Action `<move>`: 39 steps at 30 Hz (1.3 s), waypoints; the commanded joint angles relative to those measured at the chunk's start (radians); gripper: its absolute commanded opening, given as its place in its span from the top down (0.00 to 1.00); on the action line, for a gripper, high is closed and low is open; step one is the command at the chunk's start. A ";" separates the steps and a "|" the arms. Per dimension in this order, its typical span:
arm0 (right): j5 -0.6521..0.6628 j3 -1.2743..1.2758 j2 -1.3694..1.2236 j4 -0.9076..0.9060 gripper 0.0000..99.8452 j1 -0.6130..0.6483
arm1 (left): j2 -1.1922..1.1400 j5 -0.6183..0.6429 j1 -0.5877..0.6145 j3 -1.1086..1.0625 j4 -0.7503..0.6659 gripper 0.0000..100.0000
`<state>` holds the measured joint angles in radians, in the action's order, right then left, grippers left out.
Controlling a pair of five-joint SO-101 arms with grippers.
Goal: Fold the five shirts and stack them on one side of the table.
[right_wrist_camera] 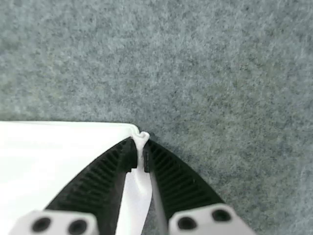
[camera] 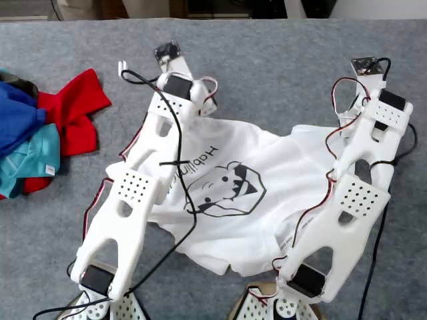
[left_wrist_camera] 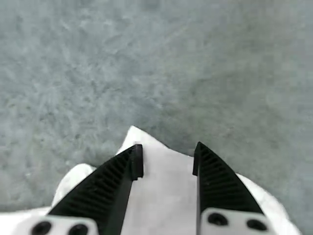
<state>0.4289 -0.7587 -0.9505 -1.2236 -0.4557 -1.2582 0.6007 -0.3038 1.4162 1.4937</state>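
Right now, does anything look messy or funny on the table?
Yes. The white shirt lies rumpled and crooked in the middle of the table, its picture tilted sideways. The red shirt, blue shirt and teal shirt sit in a messy unfolded heap at its edge.

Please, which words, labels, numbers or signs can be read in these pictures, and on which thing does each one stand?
On the white shirt, a line of black letters beside a drawn face: crossed by a cable and partly under an arm, not readable whole.
On the teal shirt, a small white tag: too small to read.
I see no other text.
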 commanded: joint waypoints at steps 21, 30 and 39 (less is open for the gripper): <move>0.005 -0.044 0.007 0.018 1.00 -0.007 | 0.065 0.063 0.040 -0.107 -0.006 0.96; 0.005 -0.044 0.007 0.018 1.00 -0.007 | 0.058 0.190 0.064 -0.015 0.012 0.76; 0.005 -0.042 0.007 0.018 1.00 -0.007 | 0.053 0.233 0.071 -0.025 0.015 0.75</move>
<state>0.4289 -0.7587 -0.9505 -1.2236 -0.4557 -1.2259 0.8232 -0.2394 1.3579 1.5060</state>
